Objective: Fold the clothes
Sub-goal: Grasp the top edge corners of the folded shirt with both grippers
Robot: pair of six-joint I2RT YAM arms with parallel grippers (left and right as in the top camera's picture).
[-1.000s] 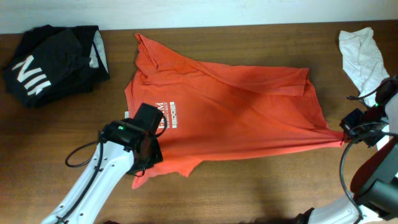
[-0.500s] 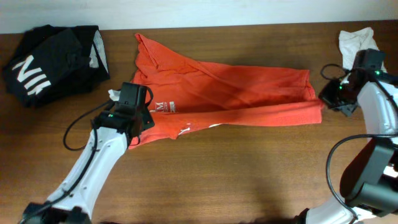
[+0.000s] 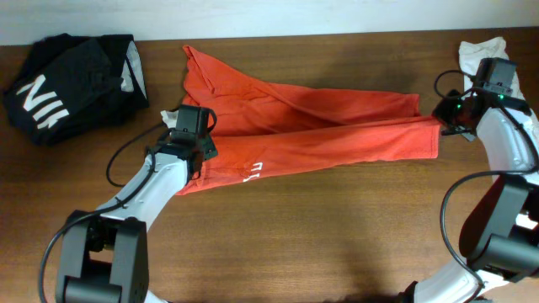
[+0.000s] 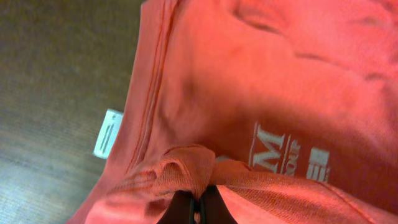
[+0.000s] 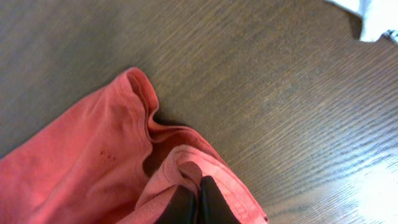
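Red-orange T-shirt lies in a long folded band across the wooden table.
We see the left gripper pinching a bunched fold below the white print, the right gripper clamped on the hem at the opposite end; a black garment sits far left, a white garment far right.

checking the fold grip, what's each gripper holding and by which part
Both hold the red-orange T-shirt: left gripper pinches a bunched fold near the white print, right gripper pinches the hemmed edge at the opposite end.
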